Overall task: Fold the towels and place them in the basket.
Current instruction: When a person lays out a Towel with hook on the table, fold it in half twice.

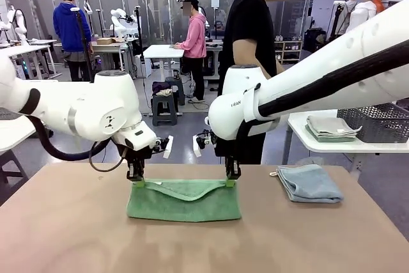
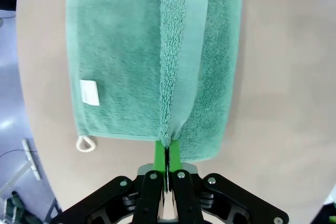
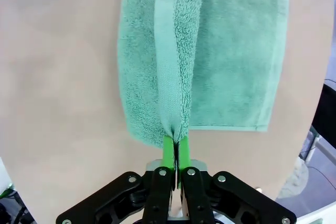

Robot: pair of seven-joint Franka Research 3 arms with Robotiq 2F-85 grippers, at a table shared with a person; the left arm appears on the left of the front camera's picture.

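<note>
While the left gripper (image 1: 137, 182) is clamped tight on one lifted corner of the green towel (image 1: 184, 202) on the table (image 1: 64, 234), the right gripper (image 1: 231, 181) is closed on the other; a folded grey-blue towel (image 1: 311, 183) lies rightward, the basket (image 1: 377, 121) beyond it.

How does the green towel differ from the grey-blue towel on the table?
The green towel is spread wide near the middle; the grey-blue towel lies as a smaller folded bundle toward the robot's right. The left gripper and right gripper pinch the green towel's lifted edge; nothing touches the grey-blue one. Both rest on the table.
</note>
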